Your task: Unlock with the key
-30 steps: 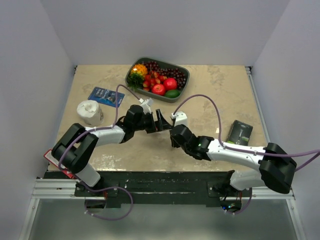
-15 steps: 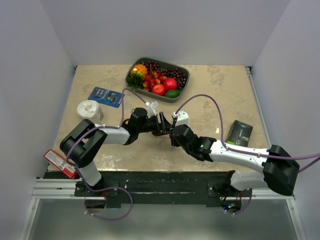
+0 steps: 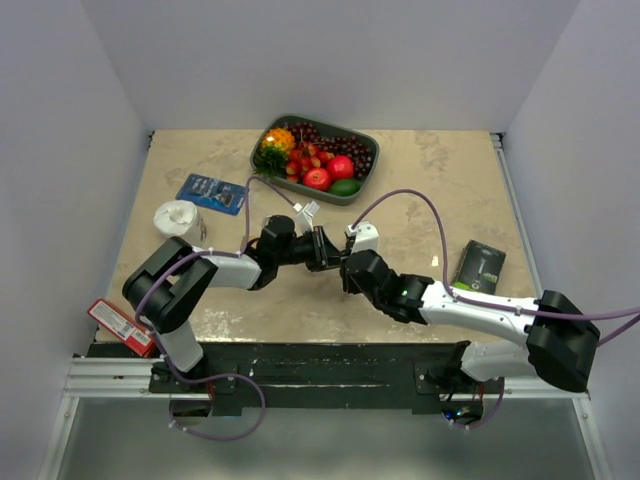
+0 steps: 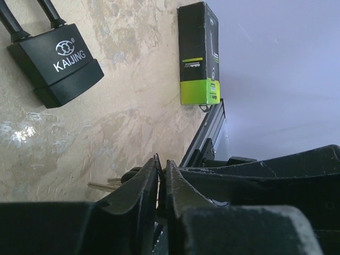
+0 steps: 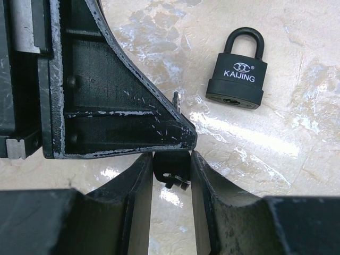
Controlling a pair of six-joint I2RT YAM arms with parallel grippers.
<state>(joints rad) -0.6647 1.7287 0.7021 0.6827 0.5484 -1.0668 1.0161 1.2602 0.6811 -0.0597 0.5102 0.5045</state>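
Padlock (image 5: 236,69) lies flat near the middle of the table (image 5: 276,133), its shackle closed, apart from both claws. We see the right claw (image 5: 171,156) pinching the key (image 5: 170,171) by its black head. The left claw (image 4: 162,171) is pressed nearly together, seemingly on the same key. Inserting and turning are not yet done.

The shackle of the padlock (image 4: 56,66) is cut off far beyond the left gripper (image 4: 161,163), whose 2 near-touching fingers hide what they pinch and most of the key blades (image 4: 103,186) behind them, and 1 covers the shaft of the key (image 5: 172,171) in the right gripper (image 5: 171,156).
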